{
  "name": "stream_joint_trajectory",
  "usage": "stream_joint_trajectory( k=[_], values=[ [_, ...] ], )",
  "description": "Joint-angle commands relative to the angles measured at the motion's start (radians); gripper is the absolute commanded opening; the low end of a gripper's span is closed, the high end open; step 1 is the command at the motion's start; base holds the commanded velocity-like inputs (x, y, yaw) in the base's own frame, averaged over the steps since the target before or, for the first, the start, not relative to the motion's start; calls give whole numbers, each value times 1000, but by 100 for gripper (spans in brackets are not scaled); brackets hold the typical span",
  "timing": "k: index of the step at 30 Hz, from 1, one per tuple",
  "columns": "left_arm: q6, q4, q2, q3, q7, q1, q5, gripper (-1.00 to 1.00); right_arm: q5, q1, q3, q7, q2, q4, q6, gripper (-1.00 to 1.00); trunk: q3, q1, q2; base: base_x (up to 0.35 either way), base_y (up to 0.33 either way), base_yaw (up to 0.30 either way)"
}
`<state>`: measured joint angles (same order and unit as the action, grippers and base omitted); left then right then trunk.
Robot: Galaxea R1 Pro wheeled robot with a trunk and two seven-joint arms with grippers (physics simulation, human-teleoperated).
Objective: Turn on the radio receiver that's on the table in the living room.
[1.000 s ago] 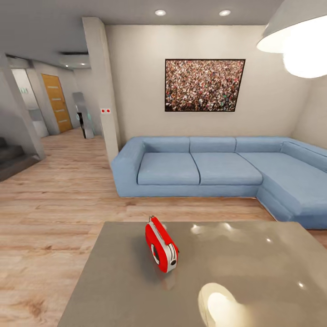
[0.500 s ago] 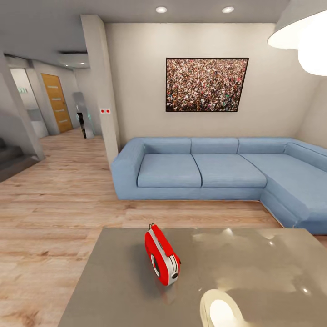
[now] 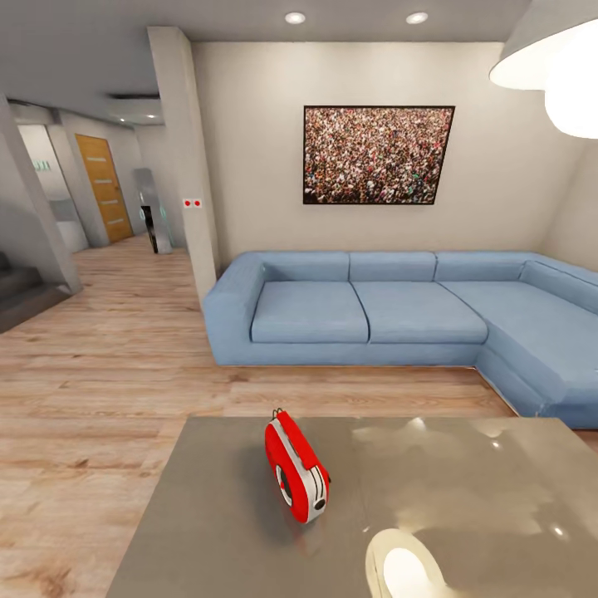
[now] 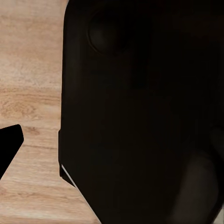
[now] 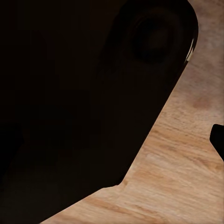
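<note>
Far left there's a hallway with an orange door (image 3: 104, 187) and some stairs, then a wood floor (image 3: 108, 365) running up to a pillar. Middle of the room: blue sofa (image 3: 365, 307) against the back wall with a crowd picture (image 3: 378, 154) hung above it. Bright lamp (image 3: 556, 66) hanging in at the top right.

The radio (image 3: 296, 468) is right in front, standing on its edge on the glossy desk (image 3: 465, 507), toward the desk's left half, dial face angled to the left and toward the camera. Nothing touching it, nothing else on the desk but light reflections.

Both wrist cameras are mostly blocked by a dark part of the robot's own body with floor planks behind, so I can't tell whether either set of fingers is wide or narrow.

What I'd worry about: the radio is balanced on a thin edge on a slick top. If an arm comes in from the side and pushes on the face, I'd guess it tips over or skates away instead of switching on. Also the button looks small from here, so it would be easy to miss it.
</note>
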<state>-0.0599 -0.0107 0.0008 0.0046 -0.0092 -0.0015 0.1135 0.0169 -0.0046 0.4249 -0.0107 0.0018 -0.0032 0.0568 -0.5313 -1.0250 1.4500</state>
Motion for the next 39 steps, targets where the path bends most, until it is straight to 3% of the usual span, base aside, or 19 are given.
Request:
stream_joint_trajectory(
  k=[1, 39],
  values=[
    [0, 0, -1, 0, 0, 0, 0, 100, 0, 0, 0, 0, 0, 0, 0, 100, 0, 0, 0, 0, 0, 0],
    [0, 0, 1, 0, 0, 0, 0, 100, 1, 0, -1, -1, 0, 0, -4, 100, 118, 146, -266, 0, 0, 0]
  ],
)
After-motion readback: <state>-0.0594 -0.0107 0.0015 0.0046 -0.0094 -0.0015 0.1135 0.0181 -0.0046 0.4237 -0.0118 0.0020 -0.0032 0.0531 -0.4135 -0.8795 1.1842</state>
